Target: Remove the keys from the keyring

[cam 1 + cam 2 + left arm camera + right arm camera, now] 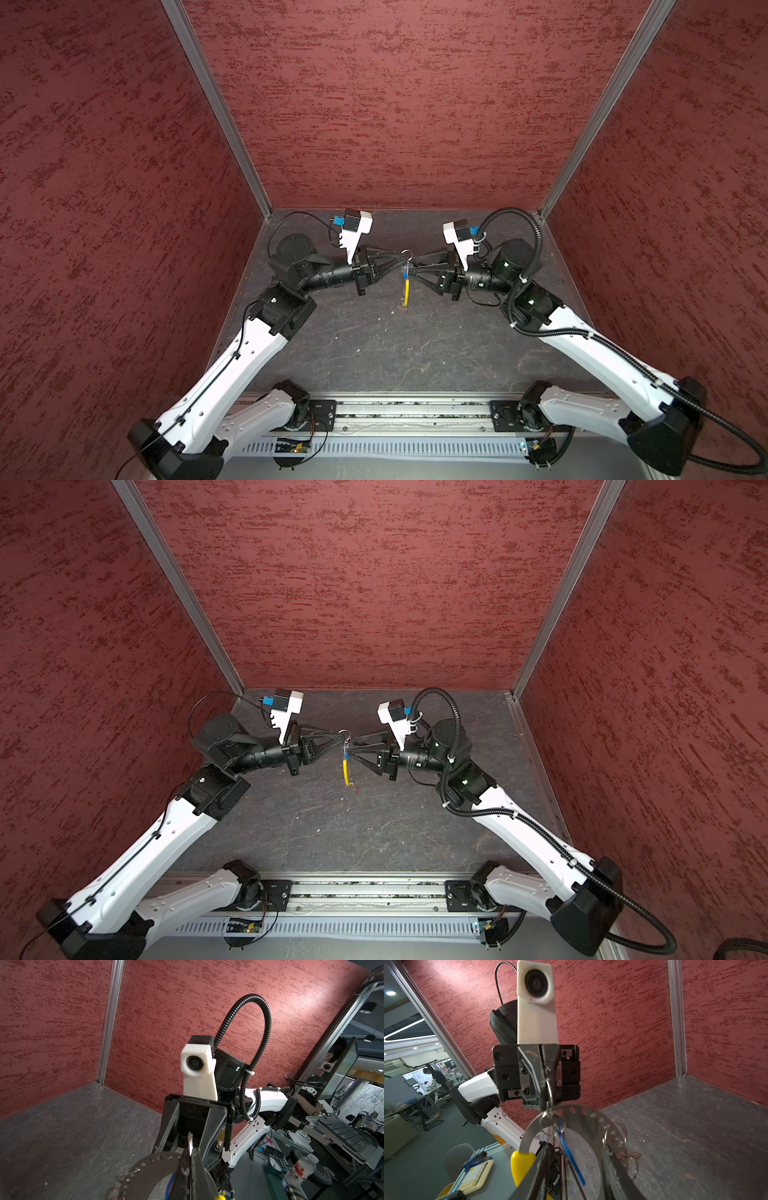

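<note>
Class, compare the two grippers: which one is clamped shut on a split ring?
The left gripper: its jaws pinch the silver split ring, while the right gripper has its jaws apart, either side of the blue key.

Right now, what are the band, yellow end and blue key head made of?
The band looks like sheet steel: flat, brushed silver-grey, punched holes. The yellow end is probably moulded plastic: glossy, opaque, rounded. The blue key head seems plastic by its even saturated colour, but it is blurred.
</note>
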You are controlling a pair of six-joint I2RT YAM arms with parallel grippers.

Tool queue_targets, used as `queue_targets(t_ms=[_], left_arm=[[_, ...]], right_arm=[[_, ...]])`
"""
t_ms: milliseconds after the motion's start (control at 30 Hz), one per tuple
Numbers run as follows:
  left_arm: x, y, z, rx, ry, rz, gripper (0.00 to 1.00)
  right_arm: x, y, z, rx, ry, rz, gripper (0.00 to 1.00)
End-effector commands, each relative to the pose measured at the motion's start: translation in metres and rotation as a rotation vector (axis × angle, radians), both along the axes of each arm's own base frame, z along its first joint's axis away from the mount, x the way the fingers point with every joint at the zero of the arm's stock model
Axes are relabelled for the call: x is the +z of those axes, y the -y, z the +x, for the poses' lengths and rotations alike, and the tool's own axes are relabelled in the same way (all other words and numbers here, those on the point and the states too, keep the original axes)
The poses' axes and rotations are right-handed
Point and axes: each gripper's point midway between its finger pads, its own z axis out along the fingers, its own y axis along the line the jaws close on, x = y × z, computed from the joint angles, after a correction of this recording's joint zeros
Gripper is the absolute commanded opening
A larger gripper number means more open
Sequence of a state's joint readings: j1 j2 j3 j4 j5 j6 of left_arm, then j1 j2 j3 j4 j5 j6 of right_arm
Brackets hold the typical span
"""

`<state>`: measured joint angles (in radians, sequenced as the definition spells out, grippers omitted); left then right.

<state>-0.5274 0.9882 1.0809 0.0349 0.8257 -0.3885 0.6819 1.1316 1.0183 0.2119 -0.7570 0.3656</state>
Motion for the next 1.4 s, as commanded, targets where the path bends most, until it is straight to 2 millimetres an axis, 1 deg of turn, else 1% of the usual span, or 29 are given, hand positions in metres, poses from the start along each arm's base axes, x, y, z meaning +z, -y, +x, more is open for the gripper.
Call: queue_targets(t_ms=[0,200,700,900,1133,1367], left_arm=[[0.011,-0.001,-0.004,-0.003,0.042,-0.028,0.00],[0.009,-0.001,-0.002,0.003,0.034,-0.025,0.00],[0.003,-0.002,0.003,0.030,0.011,-0.010,0.00],[0.003,-0.003,0.002,0.031,0.013,-0.009,0.00],[0.002,-0.004,0.000,0.038,0.018,0.006,0.00],[-0.002,-0.007,-0.006,0.033,0.018,0.046,0.00]], right_arm=[[0.008,-0.004,-0.004,0.025,0.039,0.004,0.40],[0.016,-0.007,-0.006,0.037,0.057,0.025,0.29],[0.027,-0.007,-0.017,0.080,0.072,0.061,0.15],[0.027,-0.007,-0.018,0.084,0.071,0.059,0.01],[0.021,-0.004,-0.017,0.057,0.058,0.032,0.00],[0.013,0.004,-0.011,-0.021,0.077,-0.067,0.00]])
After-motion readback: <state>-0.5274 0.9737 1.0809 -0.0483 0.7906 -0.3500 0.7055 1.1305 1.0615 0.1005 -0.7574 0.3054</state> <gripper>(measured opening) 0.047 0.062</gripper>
